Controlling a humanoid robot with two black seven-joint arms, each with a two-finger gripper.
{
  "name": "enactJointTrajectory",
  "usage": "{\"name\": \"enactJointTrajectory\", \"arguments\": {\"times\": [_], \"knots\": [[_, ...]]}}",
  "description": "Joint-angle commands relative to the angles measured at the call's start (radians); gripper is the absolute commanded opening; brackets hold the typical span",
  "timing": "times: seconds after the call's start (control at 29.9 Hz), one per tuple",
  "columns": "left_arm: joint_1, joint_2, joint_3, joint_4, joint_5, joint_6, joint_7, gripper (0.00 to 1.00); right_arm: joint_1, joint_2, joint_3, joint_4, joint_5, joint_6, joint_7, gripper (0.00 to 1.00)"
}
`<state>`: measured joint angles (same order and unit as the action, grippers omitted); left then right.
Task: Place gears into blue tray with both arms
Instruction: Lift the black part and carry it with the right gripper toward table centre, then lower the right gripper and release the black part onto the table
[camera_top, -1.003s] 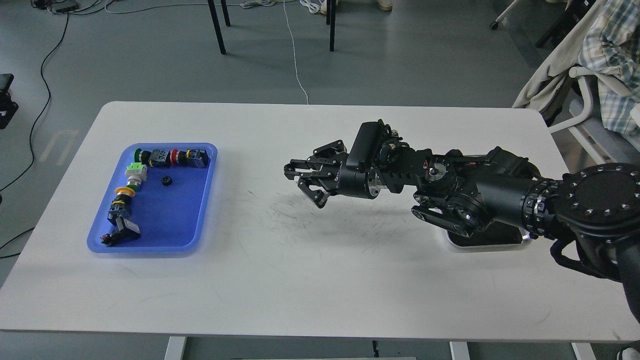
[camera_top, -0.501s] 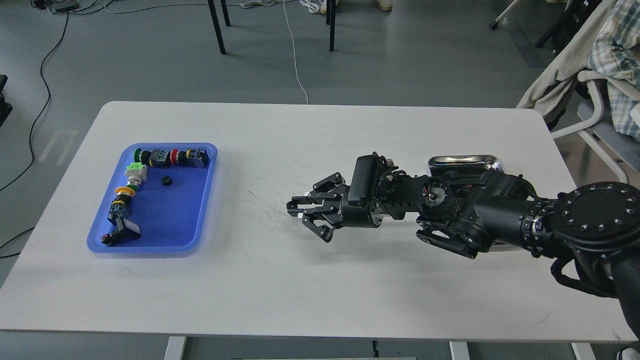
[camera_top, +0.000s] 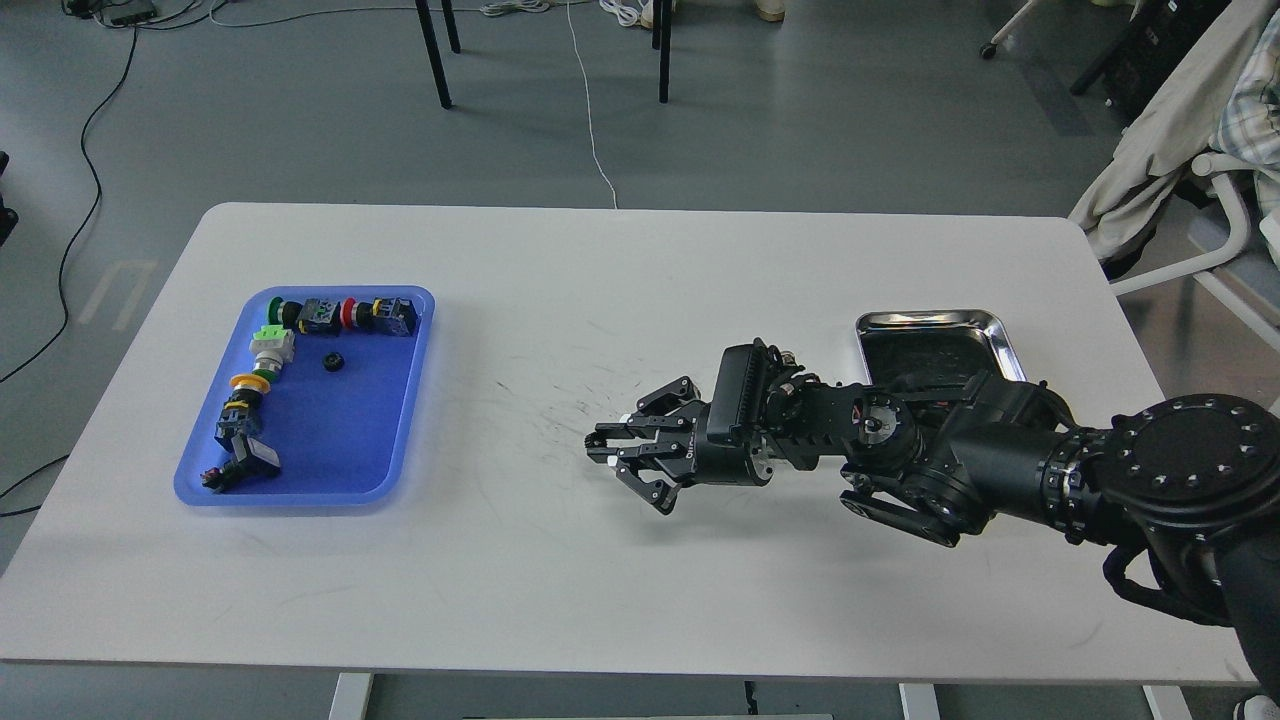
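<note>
Down and toward the table's near edge went the right black claw (camera_top: 630, 462), clenched on something tiny. One small black gear (camera_top: 333, 362) lay in the blue plastic tray (camera_top: 400, 420). A loose pinch could drop it.

From my right gripper (camera_top: 625, 460) leftward to the blue tray (camera_top: 405, 400) I see bare table (camera_top: 600, 600). Switches (camera_top: 262, 385) crowd the tray's far and left edges; its right half lies open beside one gear (camera_top: 333, 362).
</note>
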<state>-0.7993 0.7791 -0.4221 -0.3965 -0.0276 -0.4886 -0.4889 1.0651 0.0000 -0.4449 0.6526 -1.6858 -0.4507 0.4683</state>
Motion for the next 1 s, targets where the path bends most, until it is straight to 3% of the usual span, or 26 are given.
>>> {"name": "enactJointTrajectory", "arguments": {"times": [0.0, 0.97], "knots": [[0.000, 0.000, -0.001, -0.001, 0.000, 0.000, 0.000, 0.99, -0.004, 0.000, 0.000, -0.002, 0.000, -0.008, 0.000, 0.01], [0.003, 0.012, 0.000, -0.002, 0.000, 0.000, 0.000, 0.99, -0.054, 0.000, 0.000, -0.019, 0.000, 0.001, -0.003, 0.04]]}}
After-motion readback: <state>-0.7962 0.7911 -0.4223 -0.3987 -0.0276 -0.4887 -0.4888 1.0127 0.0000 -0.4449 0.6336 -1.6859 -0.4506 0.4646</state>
